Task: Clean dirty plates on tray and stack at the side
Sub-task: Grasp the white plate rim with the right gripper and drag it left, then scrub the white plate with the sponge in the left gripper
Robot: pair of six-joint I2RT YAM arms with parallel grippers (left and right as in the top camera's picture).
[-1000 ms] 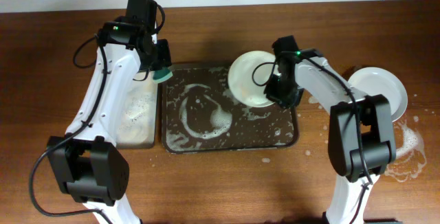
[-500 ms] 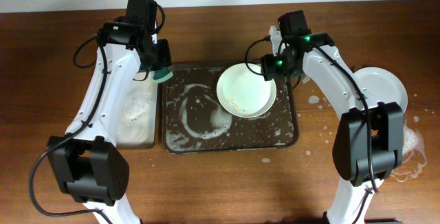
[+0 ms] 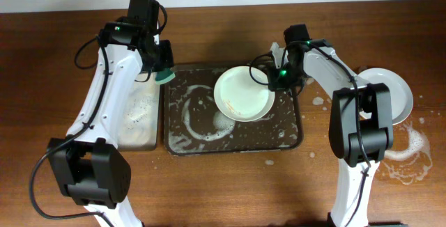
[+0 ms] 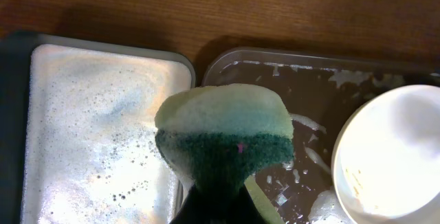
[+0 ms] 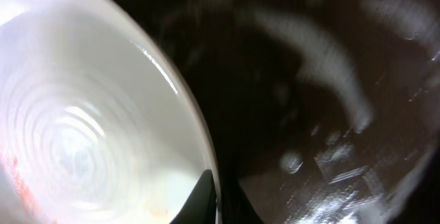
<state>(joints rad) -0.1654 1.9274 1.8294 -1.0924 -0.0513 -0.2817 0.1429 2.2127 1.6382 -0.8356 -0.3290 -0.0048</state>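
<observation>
A white plate [image 3: 242, 93] with orange-brown streaks lies on the dark foamy tray [image 3: 202, 140], at its upper right. My right gripper [image 3: 273, 81] is shut on the plate's right rim; the right wrist view shows the rim [image 5: 199, 141] pinched between my fingers [image 5: 218, 200]. My left gripper [image 3: 162, 69] is shut on a green sponge [image 4: 223, 138] and hovers over the tray's upper left corner [image 4: 227, 62]. The plate also shows in the left wrist view [image 4: 392, 155]. Another white plate [image 3: 390, 91] sits on the table at the right.
A smaller narrow tray [image 3: 139, 119] full of soapy foam lies left of the big tray; it fills the left of the left wrist view [image 4: 96, 128]. Foam spots [image 3: 411, 154] lie on the table at the right.
My right gripper has swung the plate from tilted at the tray's upper right edge down and left, flat onto the tray. The left arm has not moved.
</observation>
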